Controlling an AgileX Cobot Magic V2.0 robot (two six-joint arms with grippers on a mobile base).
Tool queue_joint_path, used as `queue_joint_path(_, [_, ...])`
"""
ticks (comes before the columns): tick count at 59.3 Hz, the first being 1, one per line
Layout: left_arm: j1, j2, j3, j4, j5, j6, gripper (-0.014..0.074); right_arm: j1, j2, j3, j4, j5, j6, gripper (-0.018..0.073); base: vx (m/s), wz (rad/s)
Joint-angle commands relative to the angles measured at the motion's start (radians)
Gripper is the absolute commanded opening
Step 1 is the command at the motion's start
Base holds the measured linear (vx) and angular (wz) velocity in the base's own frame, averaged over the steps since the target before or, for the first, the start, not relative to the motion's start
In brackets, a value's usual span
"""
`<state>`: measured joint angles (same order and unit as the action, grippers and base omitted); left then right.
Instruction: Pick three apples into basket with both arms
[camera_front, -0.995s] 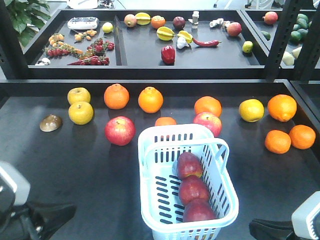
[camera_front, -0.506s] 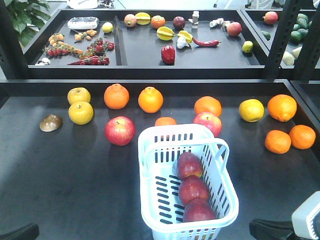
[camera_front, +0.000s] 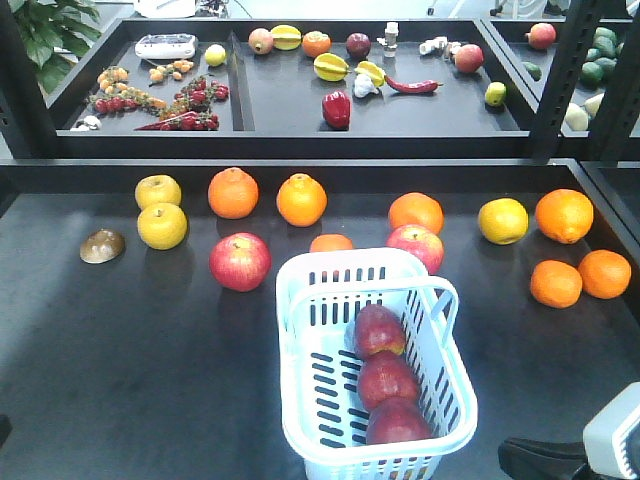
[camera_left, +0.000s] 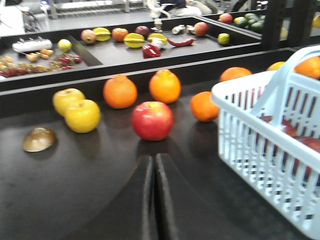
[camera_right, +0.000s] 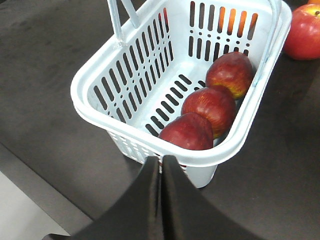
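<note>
— Where do things stand?

— All three apples (camera_front: 386, 382) lie in a row inside the basket (camera_front: 300, 300), which sits at the near edge of the table (camera_front: 150, 350), right of centre. My left gripper (camera_left: 153, 172) and right gripper (camera_right: 161, 172) are both pressed closed, holding nothing.

— So what could go wrong?

— My right gripper hangs just beside the basket's near rim. I judge a careless swing could nudge it and tip the apples.
</note>
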<state>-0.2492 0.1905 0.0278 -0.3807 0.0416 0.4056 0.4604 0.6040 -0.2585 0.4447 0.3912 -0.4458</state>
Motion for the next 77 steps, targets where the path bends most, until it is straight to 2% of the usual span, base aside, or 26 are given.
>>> queue_joint_path(1, [0.039,-0.062,-0.022,0.01,0.008,-0.006,-0.0006,-0.002,-0.001,-0.026,0.012,-0.055,-0.007,-0.0005,0.0,0.0])
queue_joint_path(6, [0.077,-0.14,-0.022,0.01,0.078,-0.055,-0.0006,-0.002,-0.001,-0.026,0.012,-0.055,-0.007,-0.0005,0.0,0.0])
queue_joint_path(11, [0.114,-0.229,-0.022,0.017,0.166,-0.154,-0.0006,-0.002,-0.001,-0.026,0.012,-0.055,-0.007,-0.0005,0.0,0.0])
queue_joint_path(17, [0.144,-0.218,-0.022,0.038,0.225,-0.304,-0.0006,-0.002,-0.001,-0.026,0.012,-0.053,-0.007,-0.0005,0.0,0.0])
queue_joint_path(24, [0.148,-0.218,-0.023,0.054,0.222,-0.435,-0.0006,-0.002,-0.001,-0.026,0.012,-0.055,-0.007,-0.0005,0.0,0.0])
queue_joint_path(32, [0.148,-0.218,-0.023,0.092,0.157,-0.523,-0.0006,-0.002,-0.001,-0.026,0.012,-0.055,-0.007,-0.0005,0.0,0.0])
queue_joint_path(43, [0.147,-0.218,-0.023,0.184,0.044,-0.548,-0.0006,-0.002,-0.001,-0.026,0.012,-0.055,-0.007,-0.0005,0.0,0.0])
queue_joint_path(52, [0.147,-0.218,-0.023,0.271,0.036,-0.547,-0.0006,-0.002,-0.001,-0.026,0.012,-0.055,-0.007,-0.0005,0.0,0.0])
queue_joint_path(77, [0.147,-0.218,-0.023,0.272,0.024,-0.547,-0.0006,-0.002,-0.001,-0.026,0.012,-0.055,-0.007,-0.0005,0.0,0.0])
